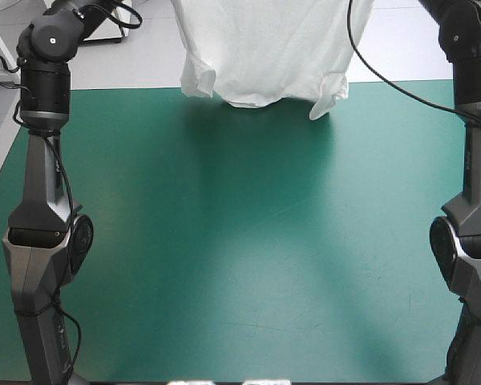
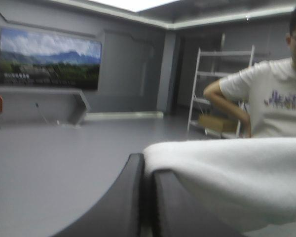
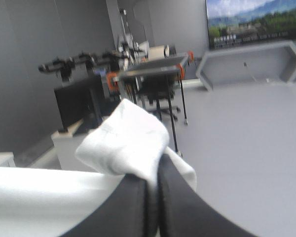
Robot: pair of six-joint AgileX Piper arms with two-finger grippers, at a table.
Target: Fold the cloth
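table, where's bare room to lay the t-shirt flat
The teal-green cover is bare across its whole middle, from the near edge up to the hanging T-shirt, with the left arm and right arm at its sides. Only the far edge is crowded: the T-shirt dangles there, gripped by the left hand and right hand.

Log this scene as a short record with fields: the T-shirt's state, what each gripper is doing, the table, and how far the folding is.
T-shirt: white, lifted, hanging spread, sleeves at its lower end near the table's far edge
Left gripper: raised, shut on the T-shirt's edge
Right gripper: raised, shut on the T-shirt, a flap of cloth bunched above it
Table: teal-green cover, the T-shirt's shadow on it
Folding: not yet done
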